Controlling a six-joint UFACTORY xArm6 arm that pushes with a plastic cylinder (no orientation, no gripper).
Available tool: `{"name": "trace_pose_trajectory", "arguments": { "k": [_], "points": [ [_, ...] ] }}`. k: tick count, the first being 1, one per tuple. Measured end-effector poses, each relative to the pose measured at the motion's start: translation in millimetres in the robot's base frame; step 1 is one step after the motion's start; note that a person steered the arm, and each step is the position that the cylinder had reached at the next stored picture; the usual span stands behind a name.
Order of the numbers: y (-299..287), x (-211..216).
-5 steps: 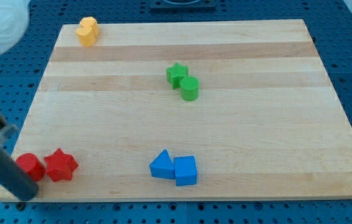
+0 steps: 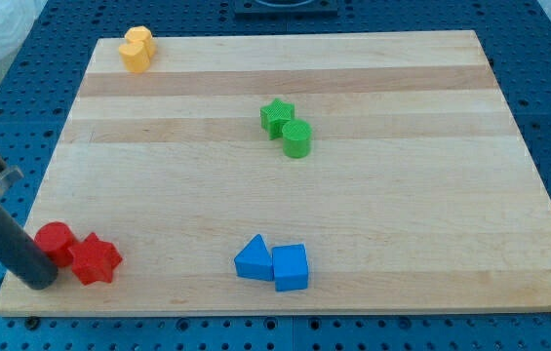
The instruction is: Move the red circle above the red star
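Note:
The red circle (image 2: 57, 241) sits near the board's bottom left corner, touching the red star (image 2: 95, 259) on the star's upper left. My dark rod comes in from the view's left, and my tip (image 2: 41, 282) rests on the board just below and left of the red circle, touching or almost touching it.
A blue triangle (image 2: 254, 258) and a blue block (image 2: 291, 267) sit together at the bottom middle. A green star (image 2: 277, 117) and a green cylinder (image 2: 297, 139) touch near the centre. A yellow block (image 2: 137, 49) is at the top left. The wooden board (image 2: 402, 195) lies on a blue perforated table.
My tip has moved up the view, and the red circle has slid up and slightly right, from left of the red star to its upper left. The star has barely moved.

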State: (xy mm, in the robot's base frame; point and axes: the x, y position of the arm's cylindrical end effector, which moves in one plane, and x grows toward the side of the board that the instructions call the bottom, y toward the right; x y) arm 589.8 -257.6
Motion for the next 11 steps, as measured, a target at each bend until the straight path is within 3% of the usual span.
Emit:
{"name": "trace_pose_trajectory", "arguments": {
  "k": [7,11],
  "points": [
    [-1,-127],
    [12,-118]
  ]
}}
